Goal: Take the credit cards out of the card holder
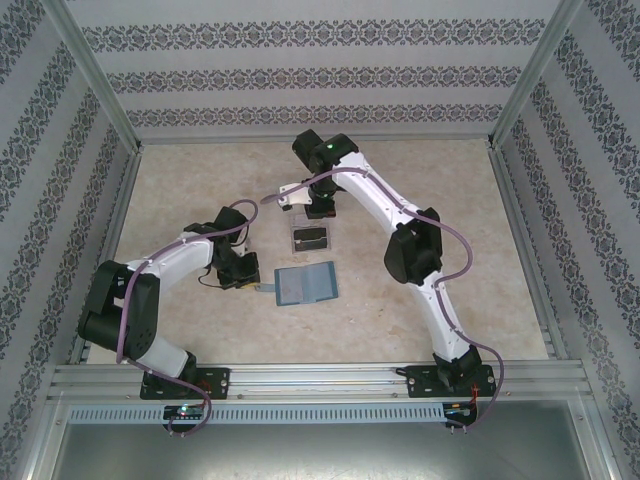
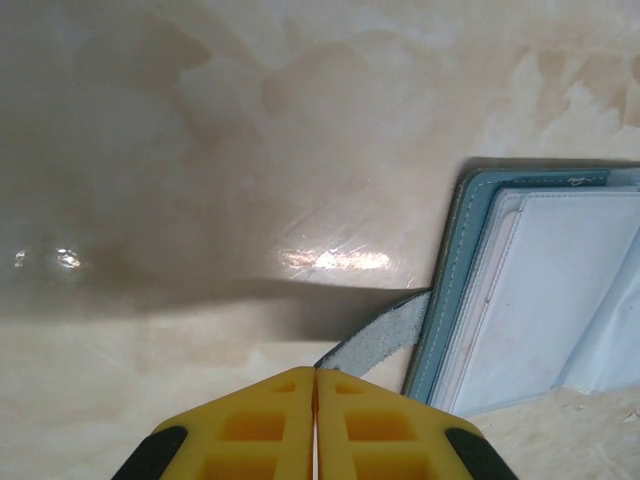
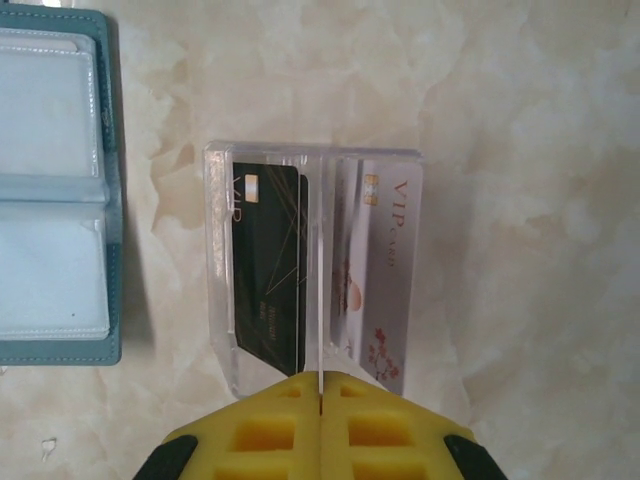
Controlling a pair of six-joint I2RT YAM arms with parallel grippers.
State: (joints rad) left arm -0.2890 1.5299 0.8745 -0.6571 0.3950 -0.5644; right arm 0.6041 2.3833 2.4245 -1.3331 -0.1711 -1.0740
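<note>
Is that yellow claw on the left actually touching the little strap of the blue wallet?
Touching. The left wrist view shows the card holder's grey strap tab curving down and ending right between the left gripper's closed yellow fingertips.

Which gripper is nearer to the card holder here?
Left. The left gripper pinches the strap tab of the card holder; the right gripper sits farther off, over the clear tray.

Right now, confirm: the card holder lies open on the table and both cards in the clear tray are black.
Not both: the black card sits beside a pale card marked VIP, per the right wrist view. The clear tray, and the card holder open on the table, are right.
</note>
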